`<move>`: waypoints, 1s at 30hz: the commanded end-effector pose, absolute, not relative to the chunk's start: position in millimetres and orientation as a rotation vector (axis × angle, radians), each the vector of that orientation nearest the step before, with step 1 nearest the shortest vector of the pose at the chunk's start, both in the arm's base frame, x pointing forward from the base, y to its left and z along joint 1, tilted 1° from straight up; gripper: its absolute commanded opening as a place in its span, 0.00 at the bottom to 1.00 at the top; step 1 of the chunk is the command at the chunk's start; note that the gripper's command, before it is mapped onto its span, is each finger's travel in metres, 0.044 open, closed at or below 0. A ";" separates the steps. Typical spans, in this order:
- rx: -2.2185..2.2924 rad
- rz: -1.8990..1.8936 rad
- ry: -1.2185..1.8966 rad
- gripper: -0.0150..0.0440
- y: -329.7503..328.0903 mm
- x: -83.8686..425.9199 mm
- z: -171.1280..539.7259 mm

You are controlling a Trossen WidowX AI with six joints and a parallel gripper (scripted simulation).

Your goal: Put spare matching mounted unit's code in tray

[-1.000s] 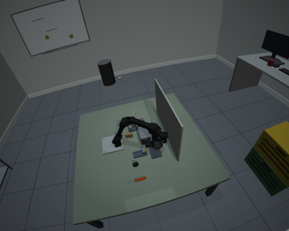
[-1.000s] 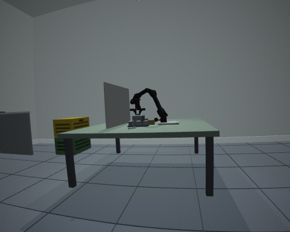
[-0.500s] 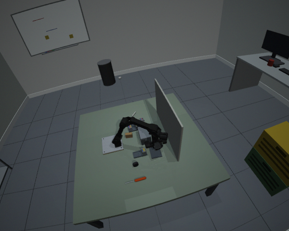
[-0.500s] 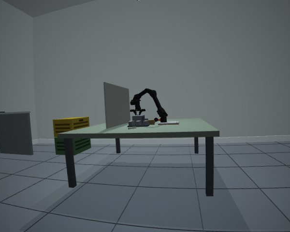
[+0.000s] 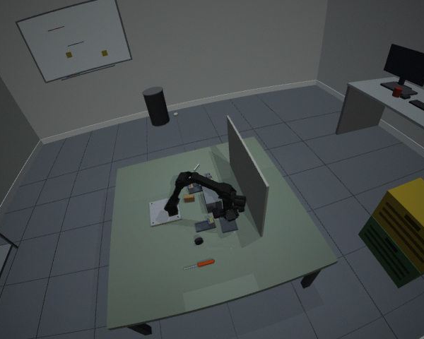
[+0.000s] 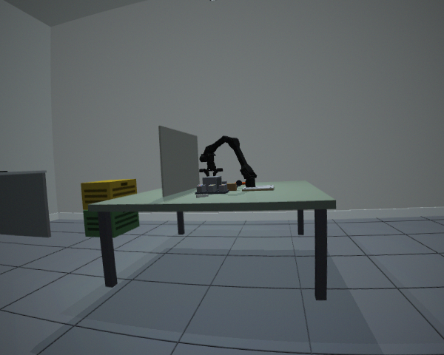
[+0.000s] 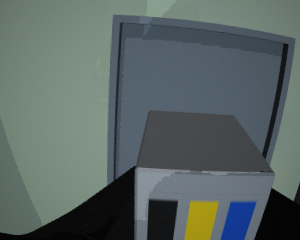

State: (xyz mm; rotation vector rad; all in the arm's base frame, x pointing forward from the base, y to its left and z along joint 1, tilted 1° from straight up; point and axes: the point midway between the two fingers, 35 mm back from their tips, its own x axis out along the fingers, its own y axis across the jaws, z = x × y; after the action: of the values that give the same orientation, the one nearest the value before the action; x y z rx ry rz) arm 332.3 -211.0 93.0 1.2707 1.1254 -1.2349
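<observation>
My gripper point(image 5: 230, 214) point(image 6: 212, 174) point(image 7: 189, 179) is shut on a grey box-shaped spare point(image 7: 205, 142), whose face has black, yellow and blue stripes. The shallow blue-grey tray point(image 5: 229, 227) point(image 7: 113, 100) lies under the gripper, and the spare is held above its near part in the wrist view. The tray's near end is hidden by the spare and the fingers. A small unit point(image 5: 210, 220) with a coloured label stands on a dark plate point(image 5: 201, 227) beside the tray. Several other small units point(image 6: 212, 188) stand by a larger grey block point(image 5: 209, 197) point(image 6: 212, 180). No back code is readable.
A tall grey panel point(image 5: 246, 175) point(image 6: 178, 162) stands close beside the gripper. An orange-brown block point(image 5: 189, 198) point(image 6: 231, 186) sits near the arm's white base plate point(image 5: 157, 215) point(image 6: 266, 188). A black round object point(image 5: 198, 241) and an orange-handled screwdriver point(image 5: 205, 263) lie on the table.
</observation>
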 end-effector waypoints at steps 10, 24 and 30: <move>1.270 -1.241 1.126 0.25 -210.7 331.2 83.1; 1.270 -1.241 1.128 0.25 -209.9 330.0 73.4; 1.270 -1.242 1.129 0.25 -209.5 329.4 69.3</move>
State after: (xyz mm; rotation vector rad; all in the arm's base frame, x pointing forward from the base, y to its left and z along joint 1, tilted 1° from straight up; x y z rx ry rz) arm 330.1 -209.5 72.2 1.2706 1.1287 -1.2362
